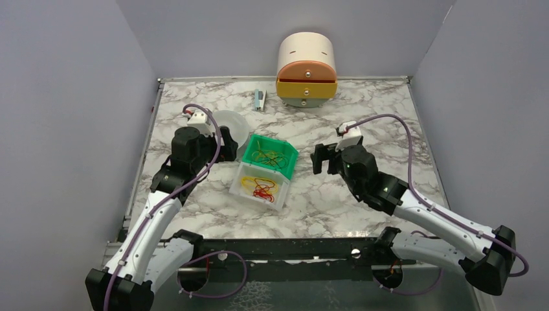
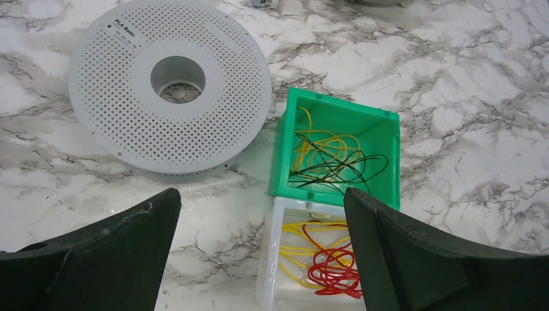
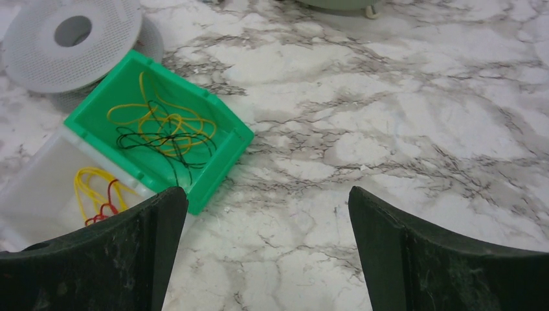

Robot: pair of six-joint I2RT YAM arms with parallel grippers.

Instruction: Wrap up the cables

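The left gripper (image 2: 260, 206) and right gripper (image 3: 267, 199) hover empty, fingers wide apart. The red cables (image 2: 333, 269) lie tangled in the white bin (image 2: 267, 262), below the left gripper's right finger. The green bin (image 2: 336, 103) sits ahead between its fingers, and the spool (image 2: 123, 123) lies ahead-left.

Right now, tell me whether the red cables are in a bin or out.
In. The red cables lie tangled on the white bin's floor.
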